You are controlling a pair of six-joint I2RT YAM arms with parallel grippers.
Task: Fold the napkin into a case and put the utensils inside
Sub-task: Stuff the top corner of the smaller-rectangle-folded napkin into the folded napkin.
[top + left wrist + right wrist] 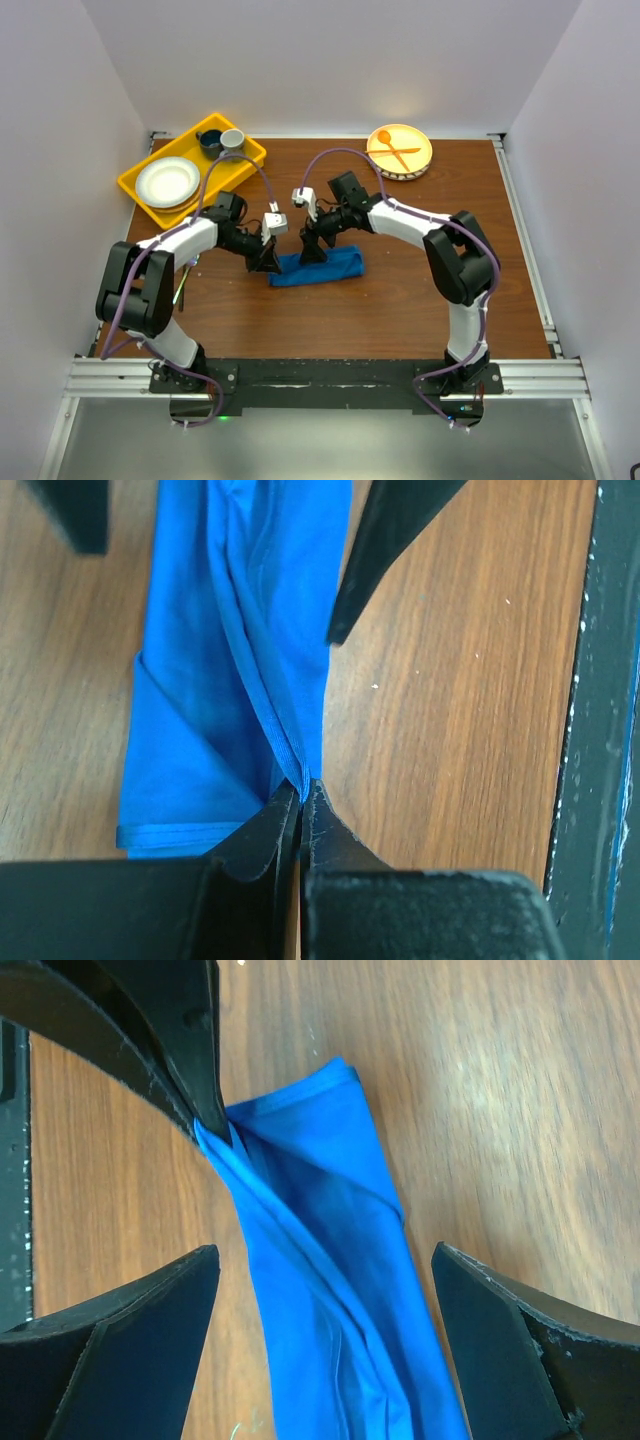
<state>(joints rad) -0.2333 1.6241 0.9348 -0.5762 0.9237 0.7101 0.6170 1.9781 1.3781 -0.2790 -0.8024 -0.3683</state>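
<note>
The blue napkin [322, 268] lies on the wooden table folded into a long narrow strip, a case with loose creases [330, 1260]. My left gripper [265, 258] is shut on the hem at the strip's left end, and the left wrist view shows its tips [302, 790] pinching the cloth [230, 660]. My right gripper [312, 250] hovers over the middle of the strip, open [325, 1252], with one finger on each side and nothing held. Beside my left arm shows a thin greenish sliver of the utensils [179, 292], mostly hidden.
A yellow tray [140, 190] at the back left holds a white plate [167, 182], a blue cup [210, 142] and a grey cup [232, 138]. A pale plate [425, 160] at the back right carries an orange plastic spoon and fork [393, 150]. White walls enclose the table.
</note>
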